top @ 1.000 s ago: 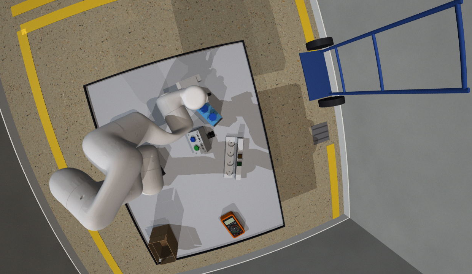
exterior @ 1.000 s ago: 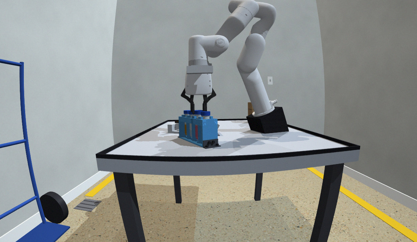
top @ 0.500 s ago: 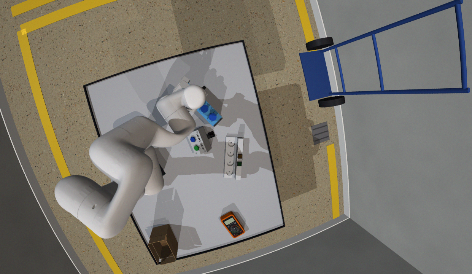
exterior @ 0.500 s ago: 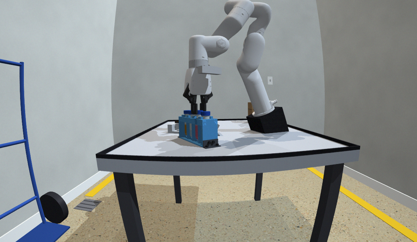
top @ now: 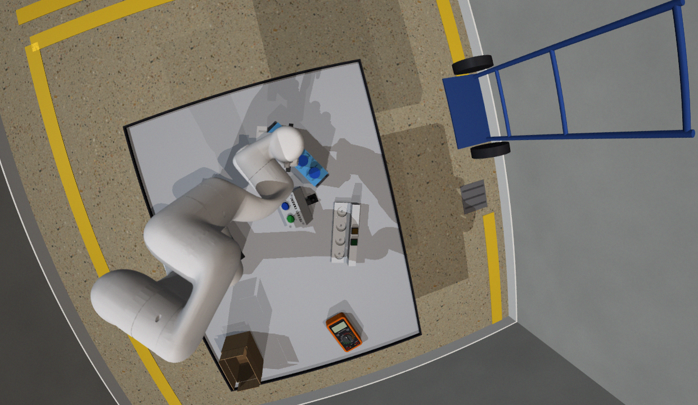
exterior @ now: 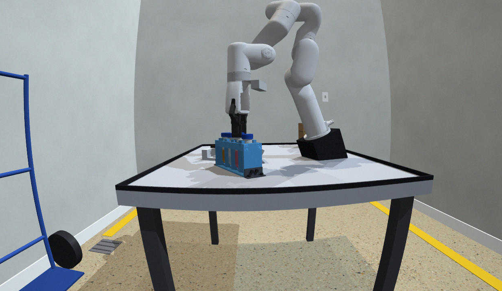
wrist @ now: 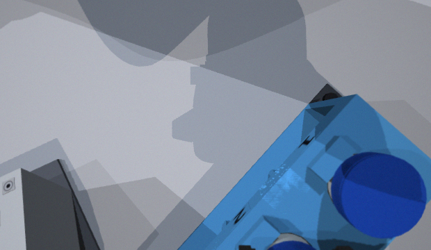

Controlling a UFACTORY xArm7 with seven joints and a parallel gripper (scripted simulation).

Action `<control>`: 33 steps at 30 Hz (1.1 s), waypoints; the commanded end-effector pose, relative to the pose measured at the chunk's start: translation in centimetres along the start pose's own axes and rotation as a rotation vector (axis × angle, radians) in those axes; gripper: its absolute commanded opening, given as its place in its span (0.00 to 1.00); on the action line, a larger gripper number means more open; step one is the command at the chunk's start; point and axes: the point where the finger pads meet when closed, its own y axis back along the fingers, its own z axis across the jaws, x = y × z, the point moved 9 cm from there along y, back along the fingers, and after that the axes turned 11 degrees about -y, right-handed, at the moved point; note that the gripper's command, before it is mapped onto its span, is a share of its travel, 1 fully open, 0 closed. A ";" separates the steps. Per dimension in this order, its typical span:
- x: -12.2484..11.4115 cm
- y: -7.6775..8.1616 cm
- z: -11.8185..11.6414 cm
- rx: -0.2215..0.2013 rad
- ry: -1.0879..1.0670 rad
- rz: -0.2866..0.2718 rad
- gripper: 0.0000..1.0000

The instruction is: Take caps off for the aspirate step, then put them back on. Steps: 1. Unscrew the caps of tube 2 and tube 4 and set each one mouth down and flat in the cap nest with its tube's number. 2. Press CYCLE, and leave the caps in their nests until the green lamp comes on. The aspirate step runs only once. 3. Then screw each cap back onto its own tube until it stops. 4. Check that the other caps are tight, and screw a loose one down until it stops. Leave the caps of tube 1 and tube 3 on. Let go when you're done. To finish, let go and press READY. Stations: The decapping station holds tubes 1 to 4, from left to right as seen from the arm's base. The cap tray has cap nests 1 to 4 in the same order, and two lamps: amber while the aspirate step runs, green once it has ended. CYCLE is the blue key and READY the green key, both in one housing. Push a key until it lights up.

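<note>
The blue decapping station (top: pixel 324 178) (exterior: pixel 245 159) (wrist: pixel 288 194) stands at the far side of the table, its tubes capped in dark blue. My gripper (exterior: pixel 238 134) points straight down onto the row and is shut on the cap of tube 2 (wrist: pixel 288 246), which only shows at the bottom edge of the wrist view. The cap of tube 1 (wrist: pixel 379 194) sits on its tube beside it. The caps of tube 3 (top: pixel 303 160) and tube 4 (top: pixel 315 172) are on. The white cap tray (top: pixel 355 211) has all its nests empty and both lamps dark. The key housing (top: pixel 298 208) (wrist: pixel 10 208) holds the blue CYCLE key (top: pixel 284 205) and the green READY key (top: pixel 290 218), both unlit.
An orange multimeter (top: pixel 343 331) lies near the table's edge. A cardboard box (top: pixel 240 360) stands at a table corner. A small grey block (exterior: pixel 207 152) sits on my wrist. A blue hand truck (top: pixel 567 100) stands on the floor off the table.
</note>
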 end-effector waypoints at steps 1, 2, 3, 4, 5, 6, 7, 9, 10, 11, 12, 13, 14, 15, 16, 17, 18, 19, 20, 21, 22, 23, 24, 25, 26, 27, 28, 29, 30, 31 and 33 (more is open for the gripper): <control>-0.2 0.1 0.0 -0.016 0.058 0.018 0.00; -0.2 0.1 0.0 -0.016 0.058 0.018 0.00; -0.2 0.1 0.0 -0.016 0.058 0.018 0.00; -0.2 0.1 0.0 -0.016 0.058 0.018 0.46; -0.2 0.1 0.0 -0.016 0.058 0.018 0.46; -0.2 0.1 0.0 -0.016 0.058 0.018 0.46; -0.2 0.1 0.0 -0.016 0.058 0.018 0.46; -0.2 0.1 0.0 -0.016 0.058 0.018 0.46; -0.2 0.1 0.0 -0.016 0.058 0.018 0.46; -0.2 0.1 0.0 -0.016 0.058 0.018 0.46; -0.2 0.1 0.0 -0.016 0.058 0.018 0.46; -0.2 0.1 0.0 -0.016 0.058 0.018 0.46; -0.2 0.1 0.0 -0.016 0.058 0.018 0.46; -0.2 0.1 0.0 -0.016 0.058 0.018 0.46; -0.2 0.1 0.0 -0.016 0.058 0.018 0.46; -0.2 0.1 0.0 -0.015 -0.025 0.019 0.46; -0.2 0.1 0.0 -0.014 -0.108 0.019 0.46; -0.2 0.1 0.0 -0.014 -0.192 0.020 0.46; -0.2 0.1 0.0 -0.013 -0.243 0.020 0.46; -0.2 0.1 0.0 -0.013 -0.269 0.021 0.46; -0.2 0.1 0.0 -0.013 -0.303 0.021 0.46; -0.2 0.1 0.0 -0.012 -0.342 0.021 0.46; -0.2 0.1 0.0 -0.012 -0.384 0.022 0.46; -0.2 0.1 0.0 -0.012 -0.425 0.022 0.46; -0.2 0.1 0.0 -0.011 -0.466 0.023 0.46; -0.2 0.1 0.0 -0.011 -0.507 0.023 0.46; -0.2 0.1 0.0 -0.011 -0.547 0.023 0.46; -0.2 0.1 0.0 -0.010 -0.588 0.024 0.46; -0.2 0.1 0.0 -0.010 -0.588 0.024 0.46; -0.2 0.1 0.0 -0.010 -0.588 0.024 0.46; -0.2 0.1 -0.1 -0.009 -0.741 0.025 0.46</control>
